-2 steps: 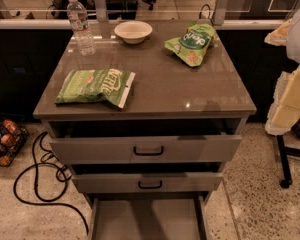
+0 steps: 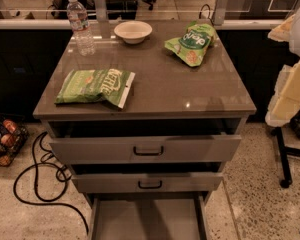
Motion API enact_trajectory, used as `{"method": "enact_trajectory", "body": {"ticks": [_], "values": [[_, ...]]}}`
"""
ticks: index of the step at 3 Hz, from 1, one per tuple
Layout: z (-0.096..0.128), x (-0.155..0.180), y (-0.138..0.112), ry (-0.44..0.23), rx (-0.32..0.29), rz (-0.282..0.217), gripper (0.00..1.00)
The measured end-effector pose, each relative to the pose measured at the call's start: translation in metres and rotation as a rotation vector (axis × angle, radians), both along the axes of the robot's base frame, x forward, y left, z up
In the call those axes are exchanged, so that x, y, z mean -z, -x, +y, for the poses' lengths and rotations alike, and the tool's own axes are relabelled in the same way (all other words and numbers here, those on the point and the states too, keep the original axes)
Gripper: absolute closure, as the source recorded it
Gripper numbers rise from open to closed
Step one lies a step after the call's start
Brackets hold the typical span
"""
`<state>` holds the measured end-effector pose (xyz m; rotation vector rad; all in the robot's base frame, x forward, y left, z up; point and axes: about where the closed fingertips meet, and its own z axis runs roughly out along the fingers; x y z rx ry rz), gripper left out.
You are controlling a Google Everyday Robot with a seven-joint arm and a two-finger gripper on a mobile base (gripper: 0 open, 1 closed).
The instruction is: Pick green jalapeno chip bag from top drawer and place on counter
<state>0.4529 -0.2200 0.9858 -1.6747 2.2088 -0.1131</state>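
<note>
A green Kettle chip bag (image 2: 95,86) lies flat on the counter (image 2: 190,89), at its front left. A second green snack bag (image 2: 192,43) lies at the back right. The top drawer (image 2: 148,149) is pulled out a little under the counter's edge; its inside is dark and hidden. My gripper is in view. Its pale fingers show at the right edge, beside the counter.
A water bottle (image 2: 80,24) and a white bowl (image 2: 133,31) stand at the back of the counter. The middle drawer (image 2: 149,182) is slightly out and the bottom drawer (image 2: 146,219) is pulled far out. Black cables (image 2: 37,184) lie on the floor at left.
</note>
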Motion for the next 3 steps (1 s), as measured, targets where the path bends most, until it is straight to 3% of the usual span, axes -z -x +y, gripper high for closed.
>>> {"method": "enact_trajectory", "body": {"ticks": [1,3], "values": [[-0.021,0.001,-0.065,-0.074,0.124,-0.020,0.00],[-0.059,-0.005,-0.180,-0.364,0.540,-0.133,0.00]]}}
